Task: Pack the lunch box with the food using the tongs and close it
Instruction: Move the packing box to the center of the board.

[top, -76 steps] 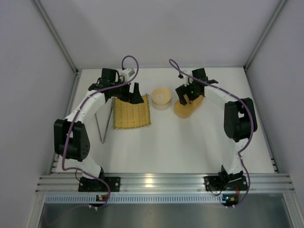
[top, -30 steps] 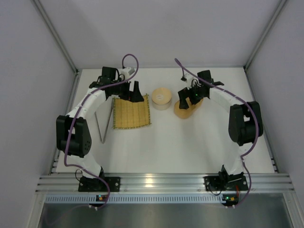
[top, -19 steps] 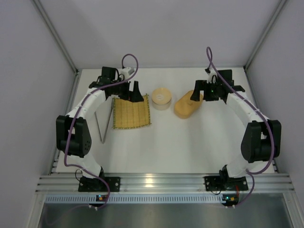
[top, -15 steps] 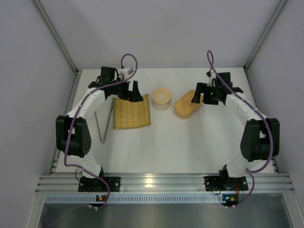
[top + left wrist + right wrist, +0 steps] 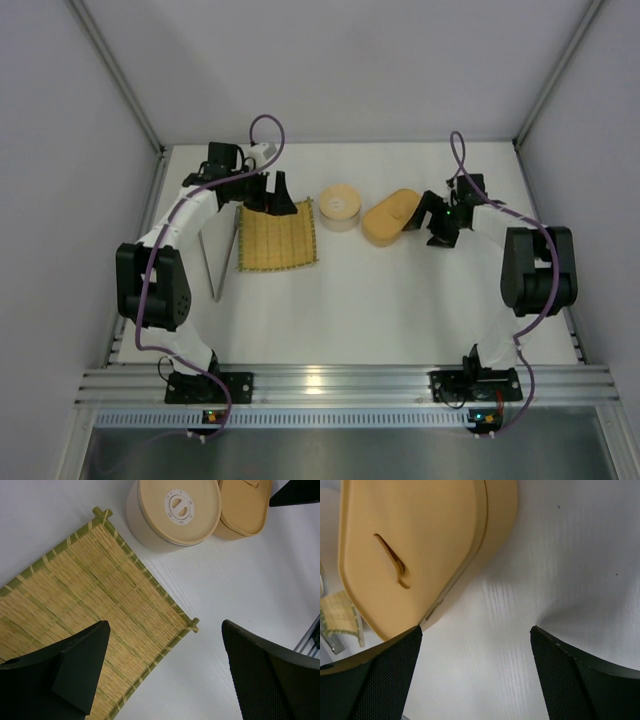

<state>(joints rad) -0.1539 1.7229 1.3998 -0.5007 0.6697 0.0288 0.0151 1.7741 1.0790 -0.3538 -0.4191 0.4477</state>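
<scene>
Woven bamboo mat [image 5: 277, 238] [image 5: 75, 605] lies flat on the white table [image 5: 380, 300], yellow-green with protruding edge slats. Round container [image 5: 338, 207] [image 5: 172, 510] stands upright just beside the mat's far right corner. Its tan lid is seated, with a central disc bearing two slots. Aluminium rail [image 5: 340, 380] runs along the near table edge. Plain grey walls on three sides.
</scene>
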